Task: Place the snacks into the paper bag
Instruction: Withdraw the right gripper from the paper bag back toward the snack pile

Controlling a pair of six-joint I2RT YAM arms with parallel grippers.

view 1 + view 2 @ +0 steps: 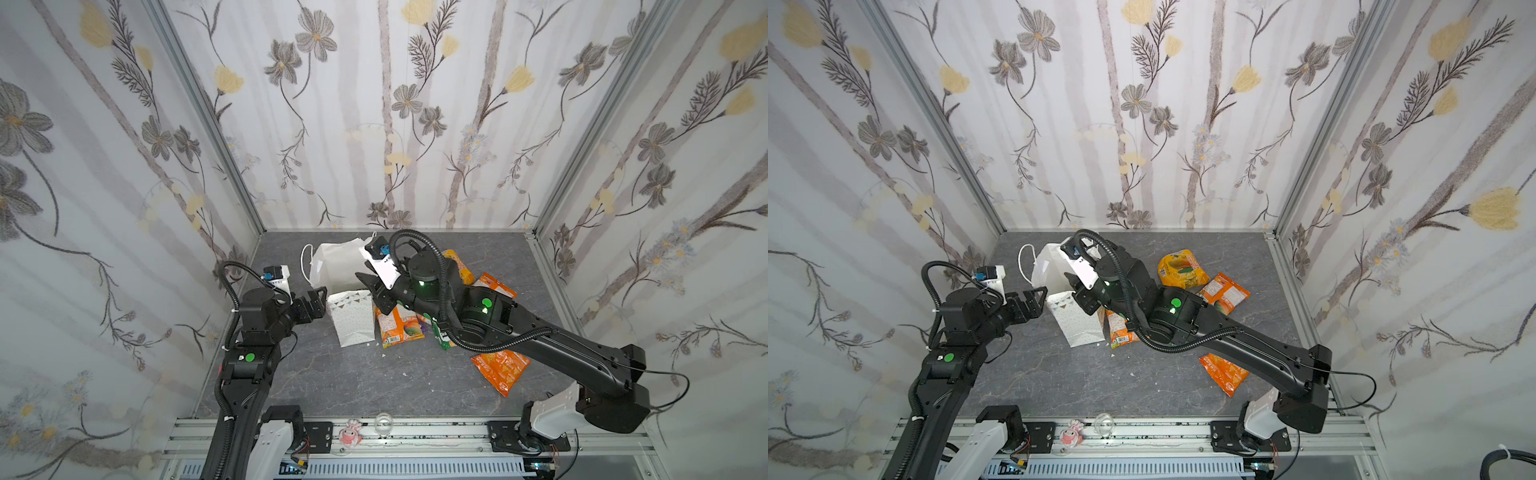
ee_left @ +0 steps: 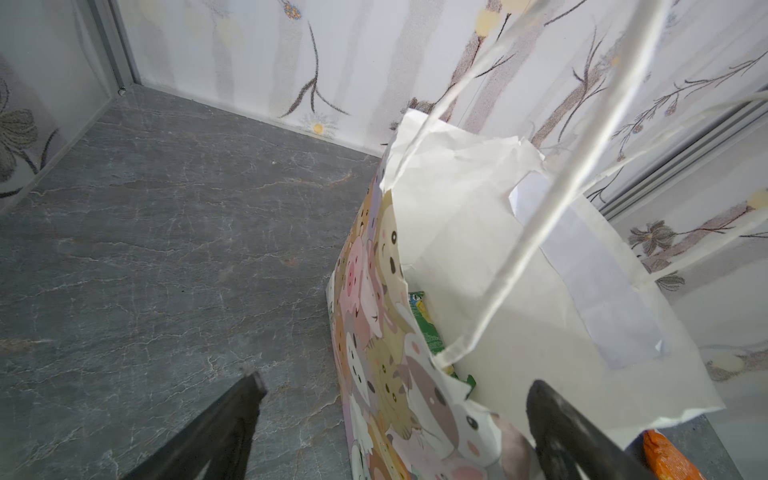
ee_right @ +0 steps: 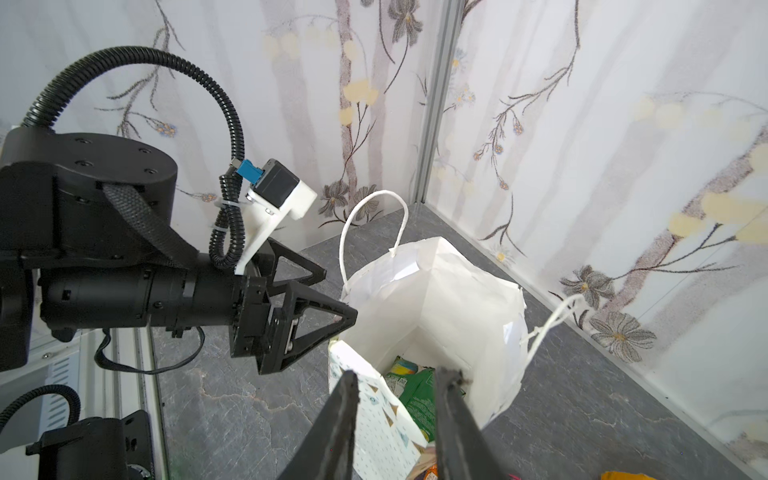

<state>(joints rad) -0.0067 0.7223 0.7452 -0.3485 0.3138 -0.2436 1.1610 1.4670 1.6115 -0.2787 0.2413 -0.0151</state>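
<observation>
**Paper bag**: upright toward the back of the table, mouth open. A green packet lies at the bottom.

**Right gripper**: above the bag mouth, jaws parted, nothing between them.

**Left gripper**: at the bag's near rim, jaws spread wide. The bag's side wall runs between them and is not pinched.

**Snacks outside the bag:**
- orange packet, just beside the bag's base
- puffy yellow-orange packet
- second orange packet, next to the puffy one
- third orange packet, nearer the front

**Step in hand (judged):** the end of a drop-off, with several packets left to fetch.

**Next move (judged):** the right arm should lift clear of the rim and cord handle. It should then descend on the packet beside the bag and pinch a crinkly edge.
</observation>
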